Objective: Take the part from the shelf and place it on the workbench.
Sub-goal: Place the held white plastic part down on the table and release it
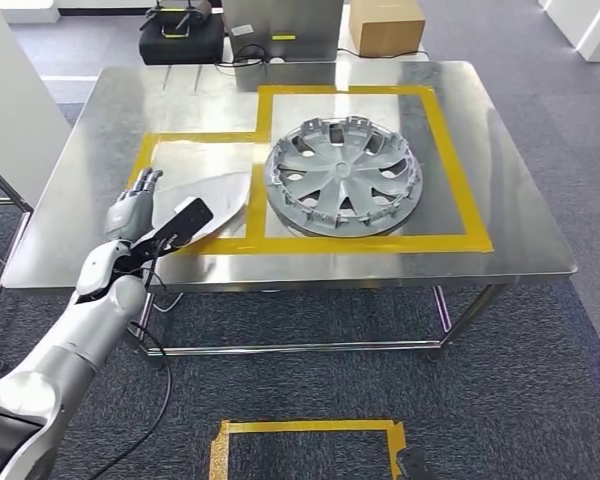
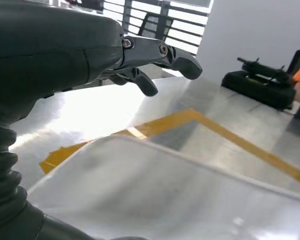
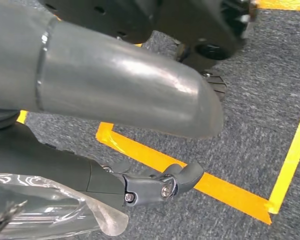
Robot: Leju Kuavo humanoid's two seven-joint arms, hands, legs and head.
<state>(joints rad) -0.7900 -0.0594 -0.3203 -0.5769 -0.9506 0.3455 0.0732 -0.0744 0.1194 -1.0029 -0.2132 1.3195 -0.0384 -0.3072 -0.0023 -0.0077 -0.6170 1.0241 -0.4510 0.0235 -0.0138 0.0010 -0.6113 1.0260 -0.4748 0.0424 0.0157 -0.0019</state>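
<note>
Head view: the left hand (image 1: 135, 212) sits over the near-left part of the workbench (image 1: 508, 220), its fingers stretched forward and apart, with a flat silvery part (image 1: 214, 197) lying just to the right of it inside the left yellow-taped box (image 1: 142, 160). A black pad by the part's near end belongs to the hand itself; the hand is not gripping the part. The part's far tip reaches the yellow tape strip that divides it from the grey wheel cover (image 1: 343, 175), which fills most of the larger taped box to the right. Bare steel runs along the bench's near edge and its right end. Beyond the far edge stand a black case (image 1: 182, 38) and a cardboard box (image 1: 386, 24).

Left wrist view shows the fingers (image 2: 178, 59) raised off the metal, hovering over the bare bench beside the part.

Right wrist view shows the right hand (image 3: 156, 185) hanging over grey carpet (image 3: 254, 115) crossed by yellow tape (image 3: 224, 190), fingers curled loosely, something clear and glossy (image 3: 46, 210) against its palm side
</note>
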